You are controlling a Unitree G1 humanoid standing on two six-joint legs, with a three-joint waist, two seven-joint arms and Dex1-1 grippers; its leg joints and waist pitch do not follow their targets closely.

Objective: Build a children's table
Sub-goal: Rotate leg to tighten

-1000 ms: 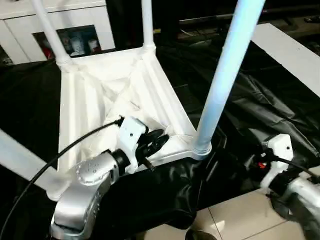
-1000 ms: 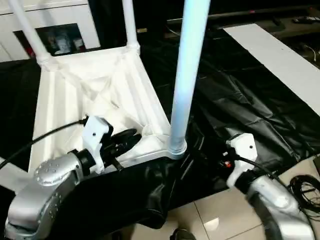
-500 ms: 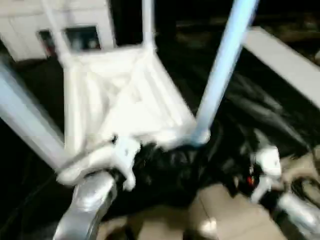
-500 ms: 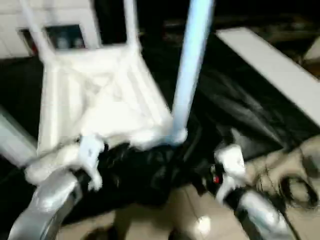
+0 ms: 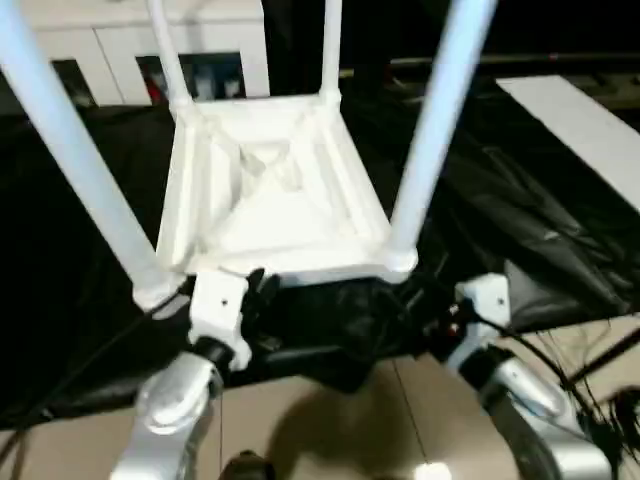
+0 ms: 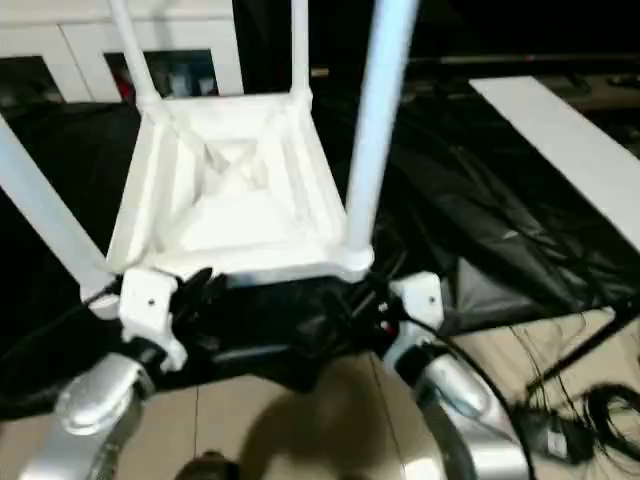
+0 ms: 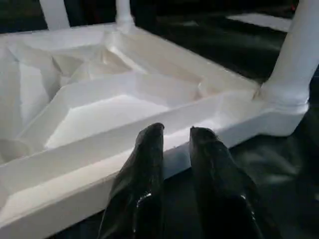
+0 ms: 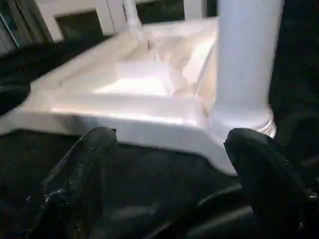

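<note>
White plastic, upside down: the children's table lies on its top on a black sheet, ribbed underside up, with all four legs standing in the corner sockets, so the build looks close to done. It sits just ahead of both pincers, its near edge directly beyond their fingertips.

The likely trouble, as I judge it, is at the near corners. The near right leg rises just ahead of the right pincer, and the near left leg stands ahead of the left pincer and off to its outer side. A careless sweep of either arm could strike a leg sideways and lever it loose in its socket, if it is not pushed fully home, or skid the light tabletop across the slippery sheet. Whether each leg is seated to the bottom cannot be told from here.

The left pincer has its two black fingers nearly together with a narrow gap between them. It holds nothing, and its tips sit just short of the table's near rim, possibly brushing it. The right pincer is spread wide and empty, its fingers apart from the rim and the socket of the near right leg.
</note>
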